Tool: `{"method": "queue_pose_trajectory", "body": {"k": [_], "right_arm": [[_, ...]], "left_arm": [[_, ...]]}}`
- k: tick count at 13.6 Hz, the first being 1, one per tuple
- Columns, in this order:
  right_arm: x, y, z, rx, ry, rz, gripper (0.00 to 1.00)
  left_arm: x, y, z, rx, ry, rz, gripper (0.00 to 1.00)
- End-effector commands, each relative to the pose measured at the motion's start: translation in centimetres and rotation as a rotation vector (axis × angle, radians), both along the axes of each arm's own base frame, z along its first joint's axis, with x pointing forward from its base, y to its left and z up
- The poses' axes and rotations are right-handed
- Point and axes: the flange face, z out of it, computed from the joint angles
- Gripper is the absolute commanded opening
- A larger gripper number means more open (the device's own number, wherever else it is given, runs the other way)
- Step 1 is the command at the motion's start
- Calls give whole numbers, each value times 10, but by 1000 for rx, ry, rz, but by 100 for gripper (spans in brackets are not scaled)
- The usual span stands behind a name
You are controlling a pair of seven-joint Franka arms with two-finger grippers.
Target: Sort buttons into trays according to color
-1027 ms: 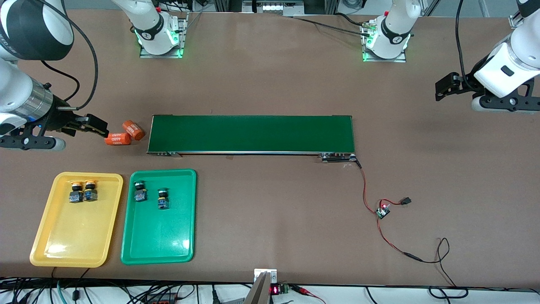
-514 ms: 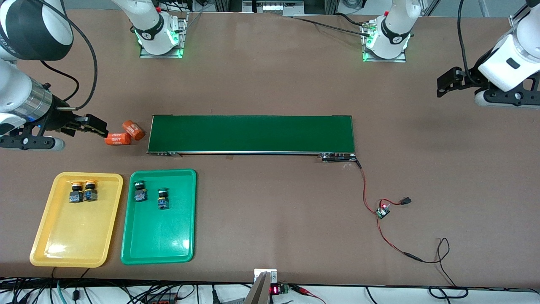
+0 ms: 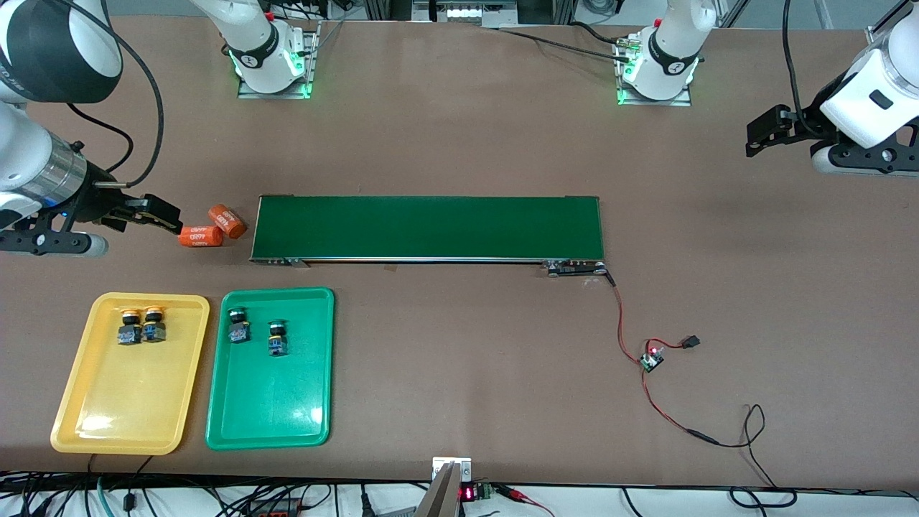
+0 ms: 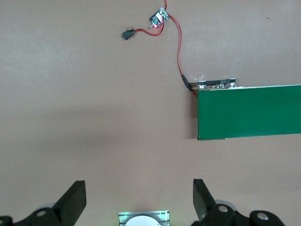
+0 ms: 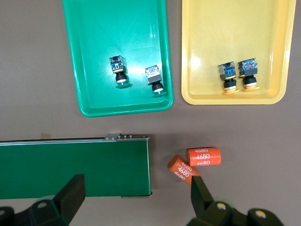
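With the two yellow-capped push-button switches (image 3: 141,324) in the shallow yellow plastic tray (image 3: 108,424) and the two green-capped ones (image 3: 257,334) in the green tray (image 3: 269,424), both claws hang spread and empty, the left claw (image 3: 759,136) over bare table at its end, the right claw (image 3: 161,214) beside the orange cylinders (image 3: 213,227); these look small, light, rigid, slick on top, best pinched across the squarish body.

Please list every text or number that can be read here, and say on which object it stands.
"4680": twice on one orange cylinder.
"4680": twice on the other orange cylinder, which touches it.
Red digits on the small display at the table's edge: too small to read.

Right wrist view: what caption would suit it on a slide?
Two green-capped buttons in the green tray, two yellow-capped buttons in the yellow tray, orange cylinders beside the conveyor belt.
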Motion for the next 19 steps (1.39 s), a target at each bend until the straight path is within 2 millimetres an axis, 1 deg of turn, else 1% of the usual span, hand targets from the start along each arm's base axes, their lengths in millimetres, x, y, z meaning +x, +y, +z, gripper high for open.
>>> {"method": "queue_pose_trajectory", "body": {"k": [1, 3, 4, 6, 8, 10, 11, 12, 13, 14, 15, 17, 18, 19], "right_arm": [[-7, -5, 8, -15, 22, 4, 100], [-9, -1, 19, -19, 39, 11, 100], [-14, 3, 29, -19, 50, 18, 100], [-23, 6, 68, -9, 69, 20, 100], [-34, 3, 84, -13, 81, 9, 100], [-34, 3, 84, -12, 84, 5, 100], [-31, 2, 80, -11, 83, 5, 100], [-31, -5, 91, -11, 60, 0, 100], [-33, -7, 107, -8, 33, -6, 100], [-32, -10, 110, -8, 25, -7, 100], [-32, -10, 108, -7, 31, -9, 100], [-32, -3, 110, -27, 22, 4, 100], [-31, 2, 106, -60, 32, 16, 100], [-31, 4, 104, -64, 35, 16, 100]], "left_arm": [[1, 1, 7, -27, 10, 12, 100], [0, 1, 6, -27, 16, 12, 100], [-2, 0, 5, -24, 32, 8, 100], [-3, 1, 4, -21, 45, 6, 100], [-3, 2, 4, -21, 44, 0, 100], [-3, 3, 5, -21, 43, 6, 100], [-3, 4, 11, -19, 30, 8, 100], [-3, 5, 12, -17, 32, 7, 100], [-4, 5, 11, -17, 42, 3, 100], [-5, 5, 12, -17, 47, 1, 100], [-5, 5, 12, -15, 47, 1, 100], [-5, 5, 11, -15, 50, 1, 100], [-6, 5, 11, -15, 51, 1, 100], [-6, 5, 11, -15, 51, 1, 100]]}}
